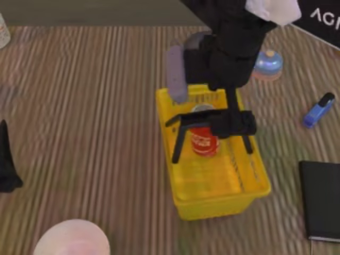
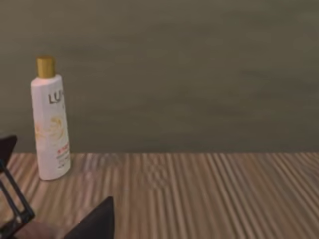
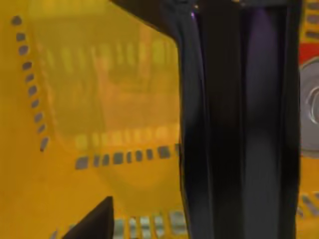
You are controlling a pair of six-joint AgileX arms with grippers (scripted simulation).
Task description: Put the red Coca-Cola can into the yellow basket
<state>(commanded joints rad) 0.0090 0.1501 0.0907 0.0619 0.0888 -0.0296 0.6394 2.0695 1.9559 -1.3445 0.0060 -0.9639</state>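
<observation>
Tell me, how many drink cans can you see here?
1. The red Coca-Cola can is in the yellow basket, below the right gripper. The arm hides part of the basket, so another could be hidden.

The right tool [image 1: 212, 125] is masked by its own arm over the yellow basket [image 1: 223, 199], so its fingers cannot be read. The red Coca-Cola can [image 1: 204, 142] shows only partly beneath the black handle [image 1: 180, 139].
</observation>
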